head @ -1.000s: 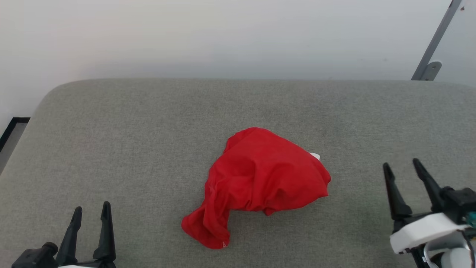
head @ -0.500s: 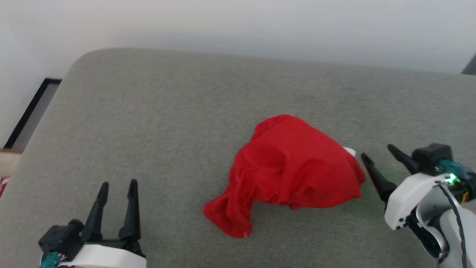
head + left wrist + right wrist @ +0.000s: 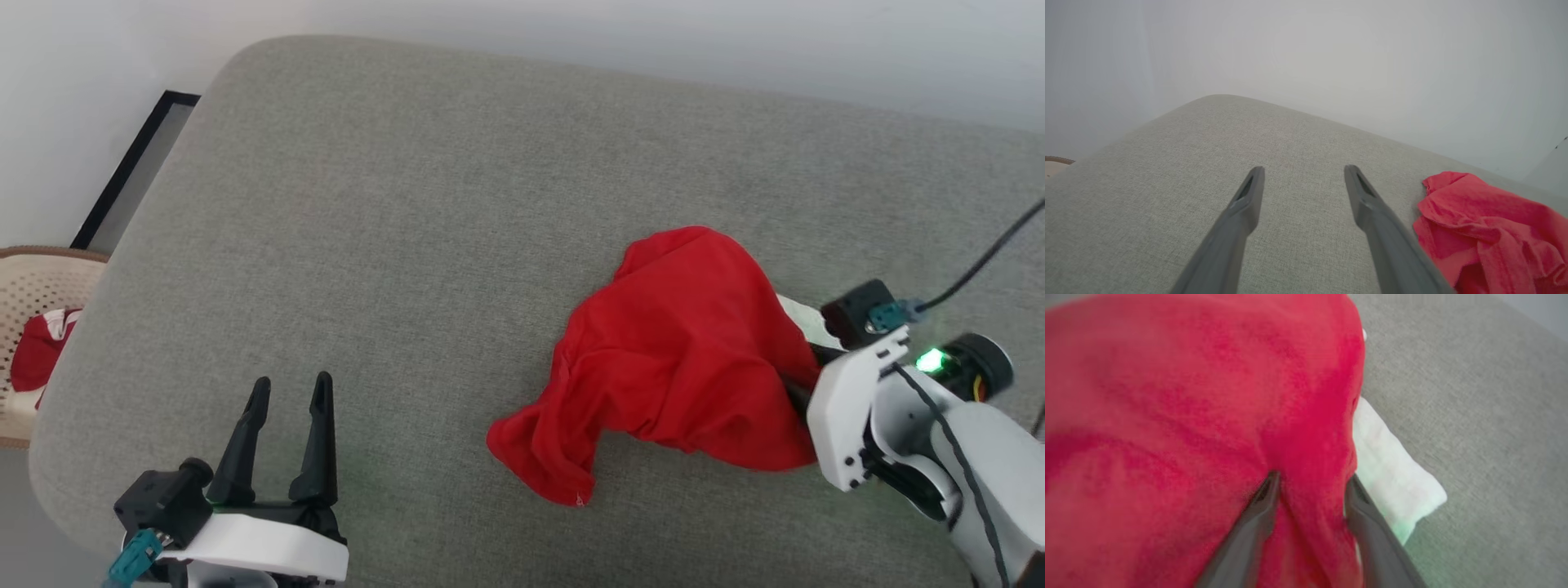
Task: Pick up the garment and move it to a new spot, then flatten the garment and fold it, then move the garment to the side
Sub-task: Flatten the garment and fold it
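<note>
The right hand (image 3: 1312, 482) is pushed into the right edge of the garment (image 3: 686, 359). Its two dark fingers (image 3: 1257, 514) are held apart, and a raised ridge of red fabric stands between them. The fingertips are sunk among the folds. In the head view the white wrist housing (image 3: 849, 408) is angled down and towards the left, a green light (image 3: 929, 359) is lit on it, and a black cable (image 3: 980, 261) is trailed off behind. A white sleeve (image 3: 1392, 473) is seen poking out from under the red cloth, just beside the outer finger. The garment is crumpled in a heap right of centre on the grey upholstered cushion (image 3: 408, 204), with a tail of cloth drooping towards the near edge. The left hand (image 3: 292, 384) is held low over the cushion's near left part, well apart from the garment. Its fingers are spread over bare cushion and pointed away from the robot. A wicker basket (image 3: 49, 255) holding red and white cloth is seen off the cushion's left end.
</note>
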You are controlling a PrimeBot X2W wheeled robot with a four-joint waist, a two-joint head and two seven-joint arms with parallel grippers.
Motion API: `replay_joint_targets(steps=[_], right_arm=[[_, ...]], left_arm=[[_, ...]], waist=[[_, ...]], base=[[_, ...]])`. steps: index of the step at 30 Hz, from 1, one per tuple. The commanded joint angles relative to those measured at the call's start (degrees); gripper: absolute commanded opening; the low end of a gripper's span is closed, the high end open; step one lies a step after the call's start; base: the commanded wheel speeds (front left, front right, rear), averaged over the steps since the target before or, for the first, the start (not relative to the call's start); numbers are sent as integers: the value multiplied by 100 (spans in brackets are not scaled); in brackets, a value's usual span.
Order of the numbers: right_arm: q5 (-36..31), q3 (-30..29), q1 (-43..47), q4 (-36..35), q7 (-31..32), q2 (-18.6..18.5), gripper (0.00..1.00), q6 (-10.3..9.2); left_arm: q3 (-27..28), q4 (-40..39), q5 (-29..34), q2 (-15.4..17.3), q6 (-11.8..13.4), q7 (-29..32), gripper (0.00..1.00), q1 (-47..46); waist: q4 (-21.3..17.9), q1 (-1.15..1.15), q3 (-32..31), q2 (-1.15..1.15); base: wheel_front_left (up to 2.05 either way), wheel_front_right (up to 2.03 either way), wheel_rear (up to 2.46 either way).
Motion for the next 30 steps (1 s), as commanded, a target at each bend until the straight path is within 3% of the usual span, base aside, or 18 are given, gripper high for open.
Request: replay_joint_targets(steps=[1,5,13,18,19,20,30], right_arm=[[90,131,-140,-9,-60,11,0,-2],[320,469,-289,-336,-85,-82,0,-1],[721,1252,-30,-1841,346,-442,0,-1],[821,1505,168,-2086,580,-471,0,-2],[836,1492,189,-2039,564,-449,24,-2],[825,1451,206,-1986,521,-428,100,-2],[903,608,521,-2082,388,-533,100,-2]], left_arm=[[-7,19,-2,-19,-16,-31,100,-98],[2,57,-11,-34,-16,-31,100,-106],[103,46,-76,-40,-16,-31,100,-61],[100,80,-75,-64,-17,-31,100,-103],[93,94,-69,-64,-17,-31,100,-122],[87,107,-62,-65,-17,-31,100,-138],[151,126,-102,-40,-17,-31,100,-123]], waist=[[36,0,31,0],[52,0,18,0],[11,0,6,0],[-20,0,27,0],[-26,0,30,0],[-32,0,31,0],[-178,0,-19,0]], base=[[0,0,0],[0,0,0],[0,0,0],[0,0,0],[0,0,0],[0,0,0],[0,0,0]])
